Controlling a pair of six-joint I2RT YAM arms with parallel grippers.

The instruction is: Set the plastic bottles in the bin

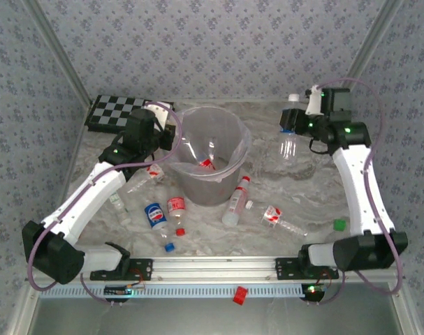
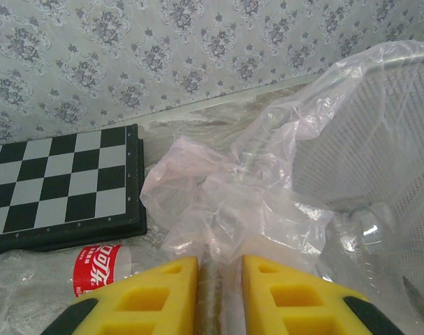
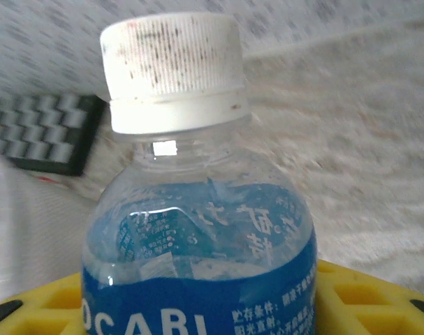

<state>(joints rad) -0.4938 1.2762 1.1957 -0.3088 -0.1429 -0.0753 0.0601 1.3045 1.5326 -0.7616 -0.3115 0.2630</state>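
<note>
Red is the little cap (image 1: 239, 294) on the metal ledge closest to the arms. Past it is the grey, stone-look table (image 1: 316, 188). A blue cap (image 1: 169, 246) and a red cap (image 1: 180, 231) lie near the front, and a green cap (image 1: 339, 224) lies off to the right.

The two caps are on a blue-label bottle (image 1: 155, 215) and a red-label bottle (image 1: 176, 206), side by side. To their right lie a red-capped bottle (image 1: 236, 200) and one more clear bottle (image 1: 273, 215), near the foot of the bin (image 1: 229, 185).

The bin stands in the middle of the table, lined with a clear bag (image 2: 225, 202). One bottle with red on it (image 1: 207, 164) is inside.

The left claw (image 2: 218, 279) is at the bin's left side. Its yellow fingers (image 2: 149, 296) are almost together, pinching a fold of the clear bag.

Far on the right, the right claw (image 1: 299, 124) is closed on a white-capped bottle (image 3: 198, 230) with a blue label. This bottle is well apart from the bin.

At the back left lies a black-and-white checked board (image 1: 117, 112).
</note>
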